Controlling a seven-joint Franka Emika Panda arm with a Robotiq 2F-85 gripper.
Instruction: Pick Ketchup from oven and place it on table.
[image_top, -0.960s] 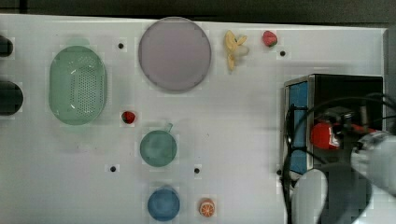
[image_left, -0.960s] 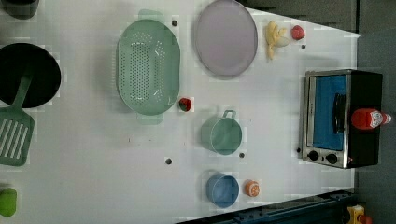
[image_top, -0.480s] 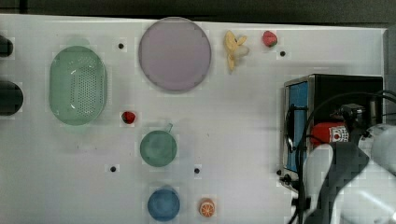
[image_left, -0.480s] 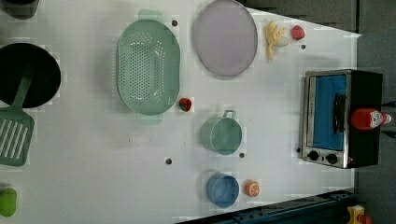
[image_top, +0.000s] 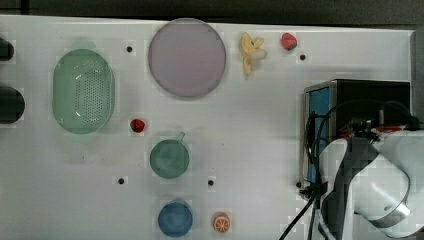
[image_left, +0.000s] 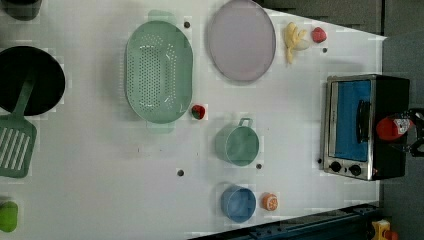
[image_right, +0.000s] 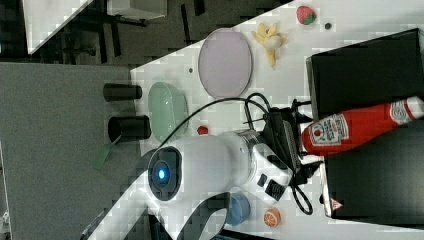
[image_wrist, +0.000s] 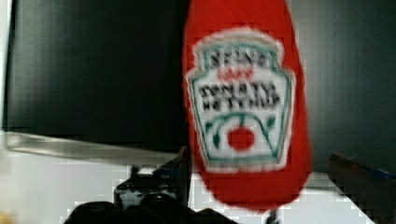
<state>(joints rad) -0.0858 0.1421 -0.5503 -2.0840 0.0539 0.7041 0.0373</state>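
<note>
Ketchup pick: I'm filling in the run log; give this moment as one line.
phase: approach | gripper: open, at ketchup, not gripping | ketchup: lying on top of oven | table: placement pending

On the ketchup (image_wrist: 245, 102) in the wrist view you can read the white keystone label (image_wrist: 241, 98): "HEINZ" across its top and "TOMATO KETCHUP" in dark letters below, over a red tomato drawing. In the right view you see a small triangular warning sign (image_right: 335, 204) on the oven (image_right: 372, 140); its symbol is too small to read.
</note>
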